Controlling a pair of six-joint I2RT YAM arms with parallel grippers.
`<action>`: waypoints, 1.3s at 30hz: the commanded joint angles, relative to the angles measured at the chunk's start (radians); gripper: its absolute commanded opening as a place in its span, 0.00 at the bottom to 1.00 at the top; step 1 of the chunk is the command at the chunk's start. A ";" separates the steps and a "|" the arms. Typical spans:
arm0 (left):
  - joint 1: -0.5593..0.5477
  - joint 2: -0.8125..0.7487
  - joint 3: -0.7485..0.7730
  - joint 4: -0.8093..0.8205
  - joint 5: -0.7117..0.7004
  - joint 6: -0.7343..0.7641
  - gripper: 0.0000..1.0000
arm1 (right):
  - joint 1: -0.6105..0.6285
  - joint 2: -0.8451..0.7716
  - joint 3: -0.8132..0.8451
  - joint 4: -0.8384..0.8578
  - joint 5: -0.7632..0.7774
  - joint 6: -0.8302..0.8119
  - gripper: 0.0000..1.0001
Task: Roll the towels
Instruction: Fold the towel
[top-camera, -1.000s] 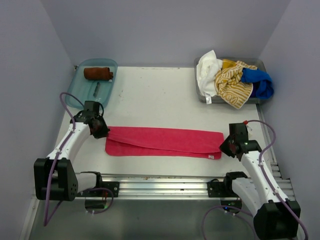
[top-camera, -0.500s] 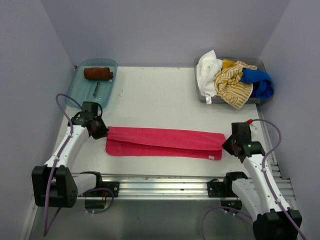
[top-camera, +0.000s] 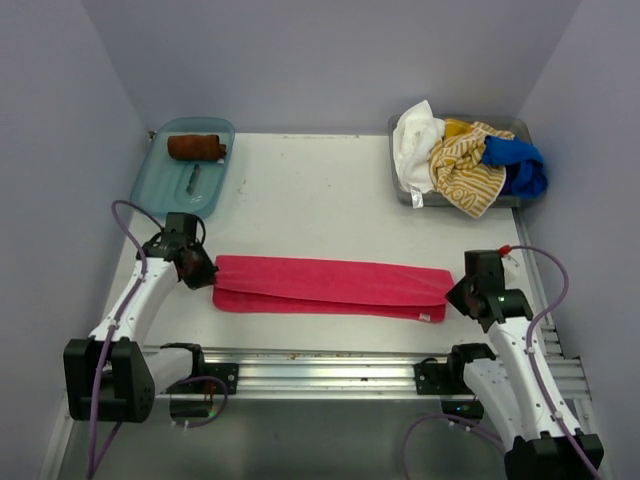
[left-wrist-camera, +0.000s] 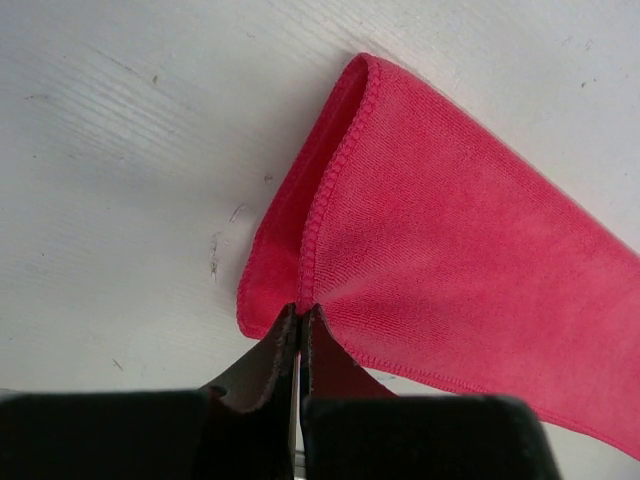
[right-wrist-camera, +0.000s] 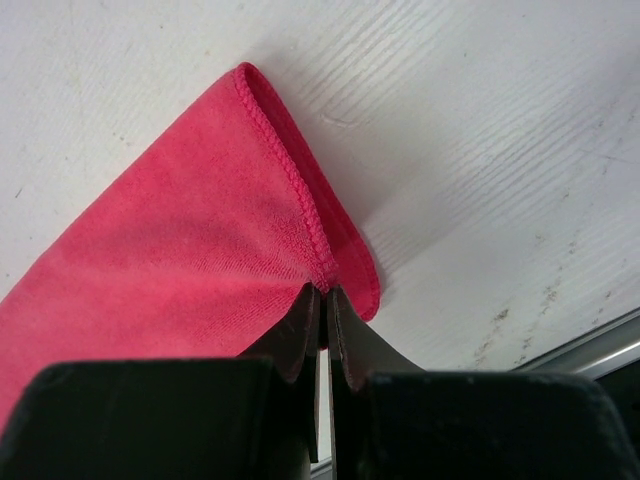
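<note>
While both arms hold it at the ends, pink towel (top-camera: 330, 285) lies as a long folded band across the near half of the worktop (top-camera: 320, 190), running left to right, parallel to the near edge.

Left gripper (left-wrist-camera: 300, 312): jaws closed, pinching the left short end right at the stitched hem (left-wrist-camera: 325, 200). Right gripper (right-wrist-camera: 322, 290): jaws closed, same bite on the right short end. Cloth puckers at both pinch points.

Handling, by judgement: light, limp, fuzzy cloth with no stiffness of its own. It will sag wherever it is lifted, and the folded layers look free to slide over one another. The hem is the firmest part, so that is the best place to bite. For rolling, one short end looks like the place to start. A loose start would likely give a slack roll that springs open.

Other towels: brown towel (top-camera: 196, 147), already a roll, in the teal tray (top-camera: 160, 190) at the far left corner. White towel (top-camera: 413, 135), striped towel (top-camera: 465, 165) and blue towel (top-camera: 520, 160) are heaped in the grey bin (top-camera: 400, 185) at the far right corner.

Writing: none readable. A small white tag (top-camera: 428, 315) sits at the pink towel's near right corner, too small to make out. No brand is visible on the arms or tray.
</note>
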 joint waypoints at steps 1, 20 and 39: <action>0.011 -0.037 0.072 -0.044 -0.021 -0.013 0.00 | -0.005 -0.001 0.071 -0.040 0.053 0.014 0.00; 0.011 -0.054 -0.012 -0.078 -0.015 -0.068 0.00 | -0.003 -0.063 -0.004 -0.088 -0.004 0.076 0.00; 0.009 -0.055 0.095 0.012 0.057 -0.035 0.62 | -0.003 0.026 0.056 0.059 -0.050 0.009 0.44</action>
